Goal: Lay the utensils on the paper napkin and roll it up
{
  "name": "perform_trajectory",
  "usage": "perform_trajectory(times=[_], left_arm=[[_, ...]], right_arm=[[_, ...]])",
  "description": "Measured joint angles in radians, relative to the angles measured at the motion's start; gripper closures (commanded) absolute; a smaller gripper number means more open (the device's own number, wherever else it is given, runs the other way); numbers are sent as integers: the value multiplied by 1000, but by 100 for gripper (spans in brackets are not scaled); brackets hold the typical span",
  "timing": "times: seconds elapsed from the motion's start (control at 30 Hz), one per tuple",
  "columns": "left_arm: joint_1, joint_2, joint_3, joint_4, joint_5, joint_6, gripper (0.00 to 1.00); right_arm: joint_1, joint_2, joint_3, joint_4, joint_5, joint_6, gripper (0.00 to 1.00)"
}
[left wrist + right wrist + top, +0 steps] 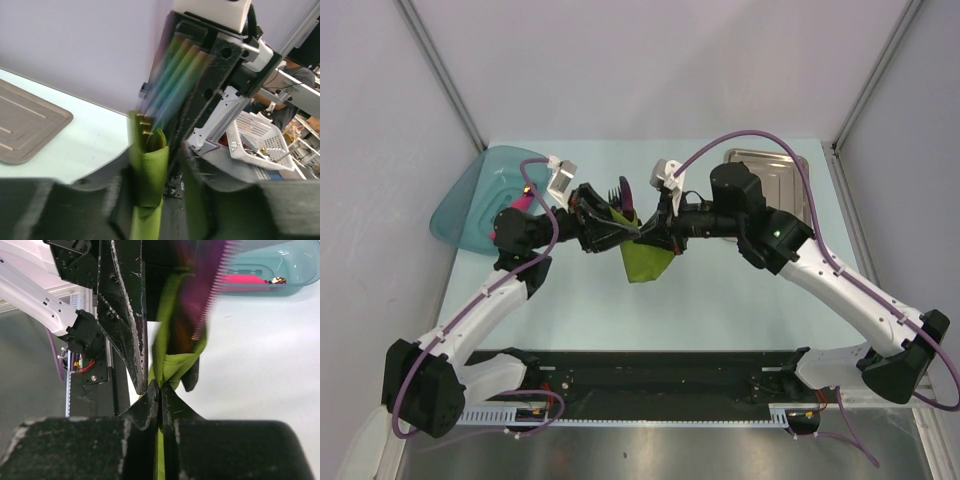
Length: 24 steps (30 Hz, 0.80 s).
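Observation:
The olive-green paper napkin (646, 260) is lifted off the table between both grippers, wrapped into a loose roll (148, 170) round the iridescent utensils (172, 75). Their tips stick up out of the roll (623, 194) and show as a purple blur (205, 285) in the right wrist view. My right gripper (160, 390) is shut on a fold of the napkin (180, 365) around the roll's middle. My left gripper (157, 200) straddles the roll from the left (604, 226). The roll lies against one finger (112, 200), with a gap to the other.
A silver metal tray (772, 166) lies at the back right (25, 125). A teal plastic tub (480, 200) sits at the back left, holding a pink bar (242, 280). White walls close the table in on three sides.

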Motion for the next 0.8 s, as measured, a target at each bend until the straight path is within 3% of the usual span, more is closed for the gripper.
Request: perform_trajectory(times=[0.3, 0.47, 0.53, 0.57, 0.6, 0.67, 0.8], left_arm=[[-2, 1, -21, 57, -4, -45, 98], [-2, 2, -24, 67, 0, -61, 100], [1, 2, -25, 66, 1, -66, 100], [3, 2, -25, 66, 1, -68, 100], [5, 2, -25, 64, 1, -70, 100], [14, 2, -25, 59, 2, -74, 100], [39, 3, -25, 57, 2, -88, 100]], right_arm=[[2, -19, -24, 10, 14, -13, 100], [6, -31, -38, 16, 15, -13, 100], [6, -32, -43, 22, 19, -13, 84], [7, -34, -45, 26, 21, -12, 66], [6, -36, -50, 29, 24, -14, 58], [2, -43, -54, 27, 29, -5, 50], [-52, -64, -56, 13, 25, -8, 48]])
